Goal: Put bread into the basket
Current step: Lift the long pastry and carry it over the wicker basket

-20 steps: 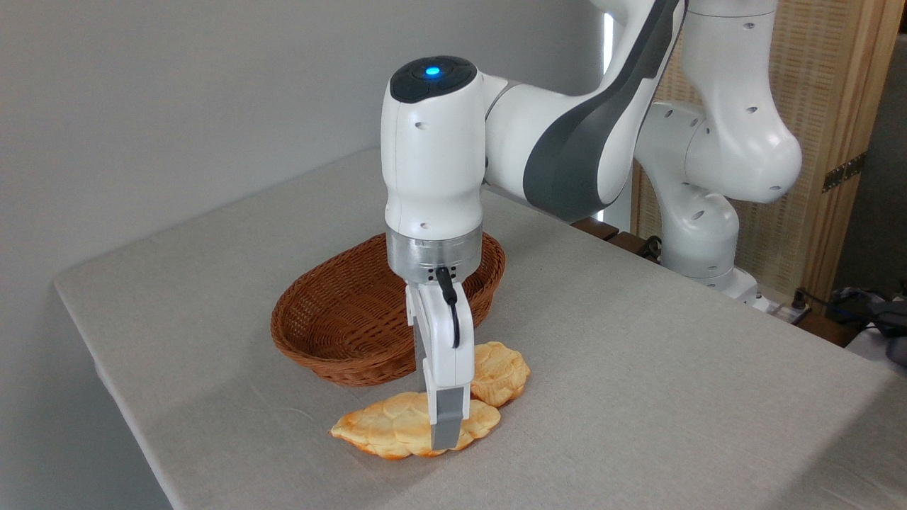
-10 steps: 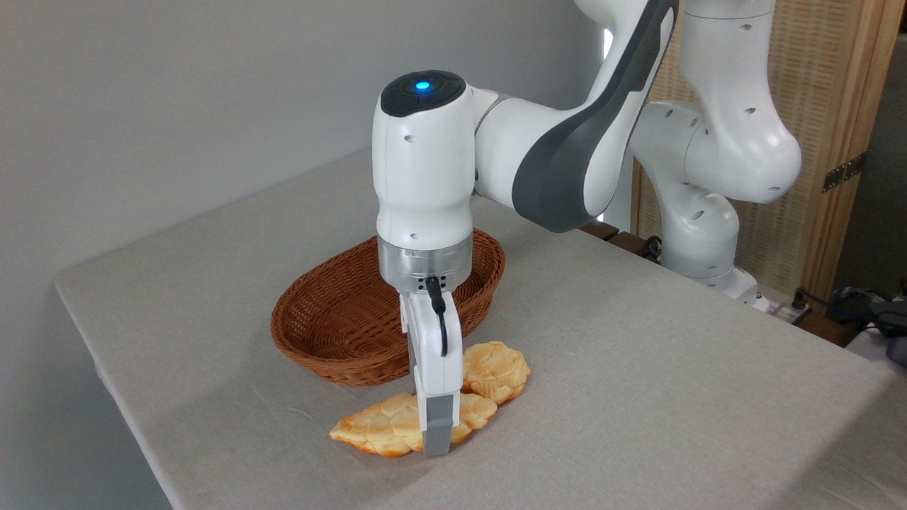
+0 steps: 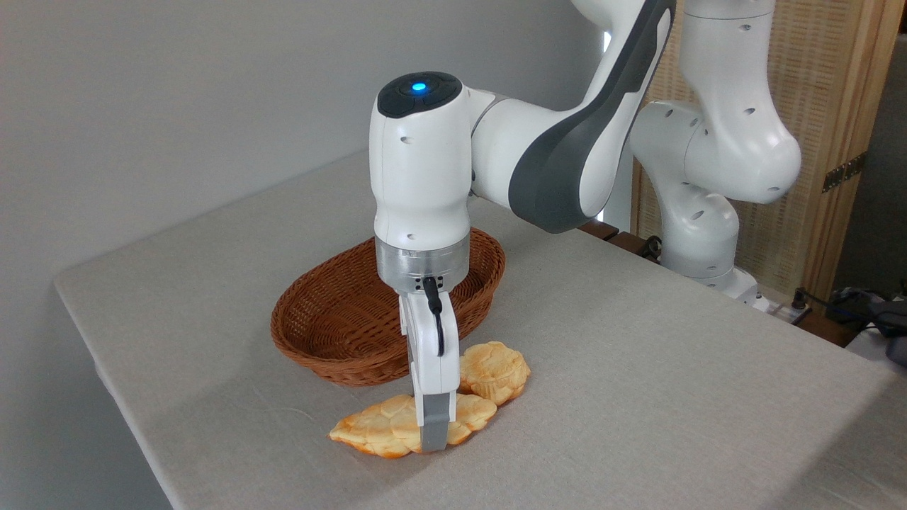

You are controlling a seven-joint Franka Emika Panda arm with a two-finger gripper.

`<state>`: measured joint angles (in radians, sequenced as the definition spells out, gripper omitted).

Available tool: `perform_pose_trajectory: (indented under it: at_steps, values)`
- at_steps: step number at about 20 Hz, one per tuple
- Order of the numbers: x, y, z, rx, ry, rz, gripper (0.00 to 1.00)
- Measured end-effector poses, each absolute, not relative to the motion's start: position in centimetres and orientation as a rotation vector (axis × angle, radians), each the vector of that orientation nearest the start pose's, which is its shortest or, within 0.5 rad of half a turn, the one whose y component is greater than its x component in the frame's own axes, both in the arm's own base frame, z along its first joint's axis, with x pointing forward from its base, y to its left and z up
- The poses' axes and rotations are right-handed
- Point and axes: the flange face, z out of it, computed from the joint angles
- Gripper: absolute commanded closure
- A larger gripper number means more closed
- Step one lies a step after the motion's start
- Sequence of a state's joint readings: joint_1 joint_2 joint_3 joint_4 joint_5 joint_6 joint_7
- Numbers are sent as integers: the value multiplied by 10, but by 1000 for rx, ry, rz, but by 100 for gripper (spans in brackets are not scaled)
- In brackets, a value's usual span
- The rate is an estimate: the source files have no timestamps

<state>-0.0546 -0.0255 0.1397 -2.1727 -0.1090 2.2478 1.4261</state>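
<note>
the bread (image 3: 382, 428) is seen flat on the table (image 3: 638, 397), near of the basket (image 3: 333, 333) — the gripper (image 3: 434, 443) is lowered onto it (finger gap cannot be told), a bun (image 3: 494, 370) just right.

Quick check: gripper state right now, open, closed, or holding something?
Gripper: down at the bread, which lies on the table; only one finger shows from this side, so open or closed cannot be told.
</note>
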Motion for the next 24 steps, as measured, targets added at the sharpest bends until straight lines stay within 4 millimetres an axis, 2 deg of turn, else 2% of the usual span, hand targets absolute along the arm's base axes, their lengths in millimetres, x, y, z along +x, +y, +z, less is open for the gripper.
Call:
perform_pose_trajectory:
  at_steps: [15,20,24]
  values:
    - [539,44,415,-2517,1860,-219,44]
    - [546,52,442,-2527,1784,-285,43]
    - [549,53,464,-2600,1646,-349,43]
